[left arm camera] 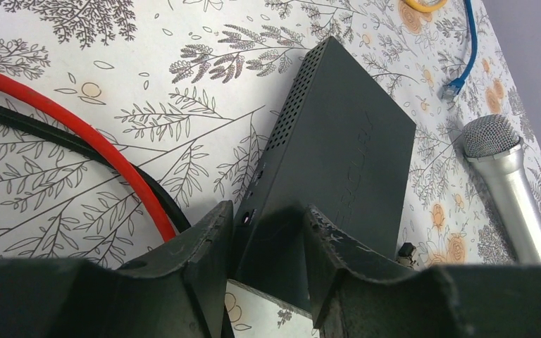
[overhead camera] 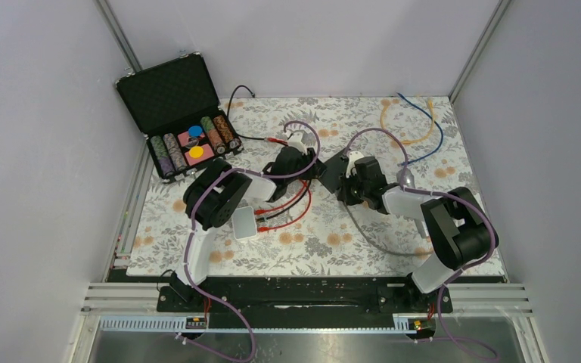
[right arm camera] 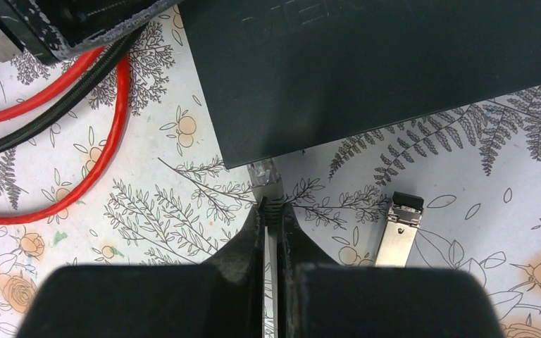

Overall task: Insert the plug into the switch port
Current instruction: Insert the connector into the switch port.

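The switch (right arm camera: 366, 63) is a flat black box lying on the floral table cover, seen mid-table from above (overhead camera: 335, 172). My left gripper (left arm camera: 268, 232) has a finger on each side of the switch's near corner (left arm camera: 338, 155) and is shut on it. The plug (right arm camera: 265, 176), clear with a grey boot, is pinched in my right gripper (right arm camera: 272, 208). Its tip meets the switch's near face close to the left corner. The port itself is hidden under the switch's edge.
Red and black cables (overhead camera: 287, 208) loop left of the switch. A silver microphone (left arm camera: 500, 176) lies to its right, and a small metal module (right arm camera: 398, 229) sits beside the plug. An open poker chip case (overhead camera: 178, 113) stands back left, with blue and yellow cables (overhead camera: 416, 125) back right.
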